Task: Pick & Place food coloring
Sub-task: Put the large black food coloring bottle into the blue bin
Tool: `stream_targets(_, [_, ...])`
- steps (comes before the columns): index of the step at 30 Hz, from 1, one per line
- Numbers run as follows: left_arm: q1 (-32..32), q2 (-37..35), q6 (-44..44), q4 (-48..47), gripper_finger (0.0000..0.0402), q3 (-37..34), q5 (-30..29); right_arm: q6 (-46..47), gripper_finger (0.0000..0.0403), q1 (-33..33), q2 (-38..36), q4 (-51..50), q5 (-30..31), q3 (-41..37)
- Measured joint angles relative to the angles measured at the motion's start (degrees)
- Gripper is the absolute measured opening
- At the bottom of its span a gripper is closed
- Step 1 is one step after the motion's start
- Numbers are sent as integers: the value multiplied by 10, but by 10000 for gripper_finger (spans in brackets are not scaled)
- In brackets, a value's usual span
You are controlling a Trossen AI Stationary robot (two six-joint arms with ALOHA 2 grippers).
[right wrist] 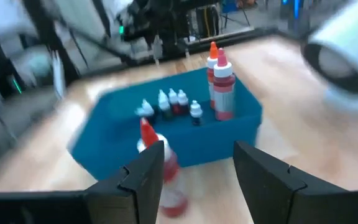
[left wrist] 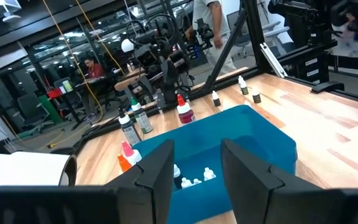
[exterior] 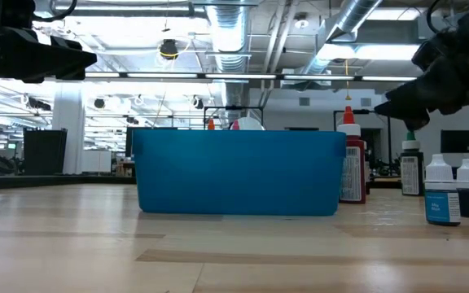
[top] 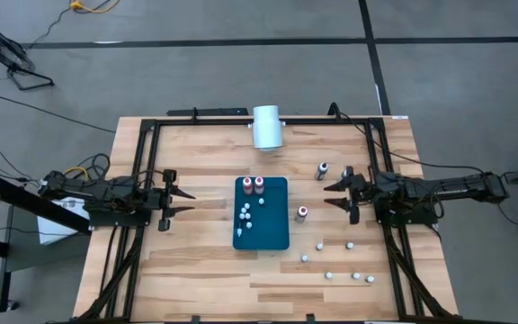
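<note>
On the counter [top: 196,261], food coloring bottles [top: 340,261] are lying scattered near the blue bin [top: 262,236]; both grippers' fingers are hovering spread and empty, the right gripper [top: 335,194] facing a red bottle [top: 302,213].

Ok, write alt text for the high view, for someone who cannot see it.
Seen from above, a blue bin sits mid-table holding two red-capped bottles and several small ones. The left gripper and right gripper hang open on either side of it. More food coloring bottles lie scattered to its right, a white cylinder behind it.
</note>
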Motion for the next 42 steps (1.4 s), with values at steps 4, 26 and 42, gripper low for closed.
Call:
stream_targets(4, [0,0,5,0,123,0,0,159,184,3,0,27,29,0])
stream_targets(26, [0,0,6,0,123,0,0,41,184,-66,254,-131,63,300])
stream_targets(42, [0,0,7,0,123,0,0,-197,184,-87,521,-586,64,614])
